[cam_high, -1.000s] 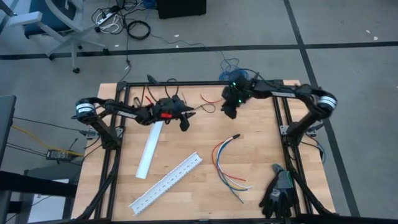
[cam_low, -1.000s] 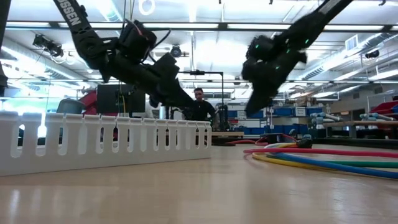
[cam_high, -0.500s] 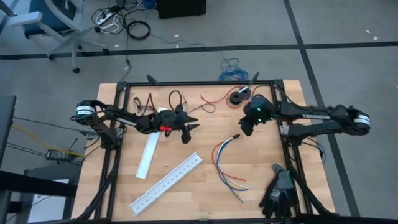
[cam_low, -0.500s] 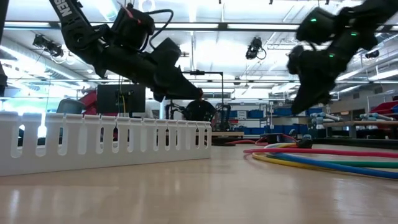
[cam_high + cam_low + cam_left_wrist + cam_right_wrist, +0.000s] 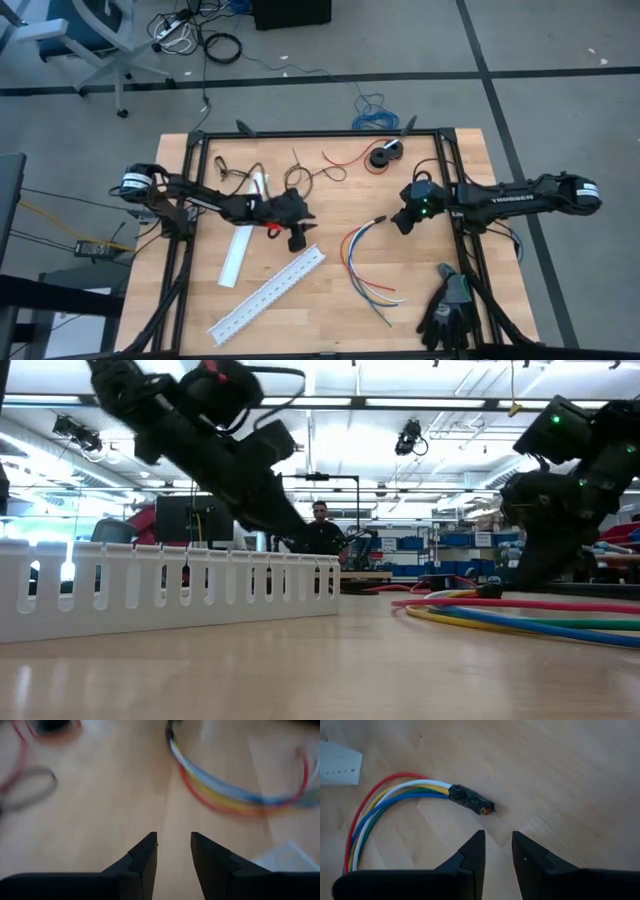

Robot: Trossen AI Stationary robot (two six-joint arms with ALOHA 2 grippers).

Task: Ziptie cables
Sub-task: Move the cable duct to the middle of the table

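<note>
Cables (image 5: 395, 800) lie loose on the counter (image 5: 420, 270) just ahead of the right jaws (image 5: 498, 849), which stand narrow, a slim gap between them, holding nothing. The black-sleeved end (image 5: 469, 800) sits closest, slightly to one side of that gap; the coloured wires curve away from it. The left jaws (image 5: 173, 851) are likewise narrow and empty over bare wood, with the coloured bunch well ahead of them.

By my reading, the step in hand is the approach to pick up the bunch at its sleeved end. The next move calls for wider jaws, a small shift to centre on the sleeve, then a drop to the wood.

Around the right jaws the wood is open; a black glove (image 5: 447, 308) lies near the counter's corner, beyond the bunch's free ends. A white slotted channel (image 5: 268, 294) lies beside the left jaws, so that arm has less room.
</note>
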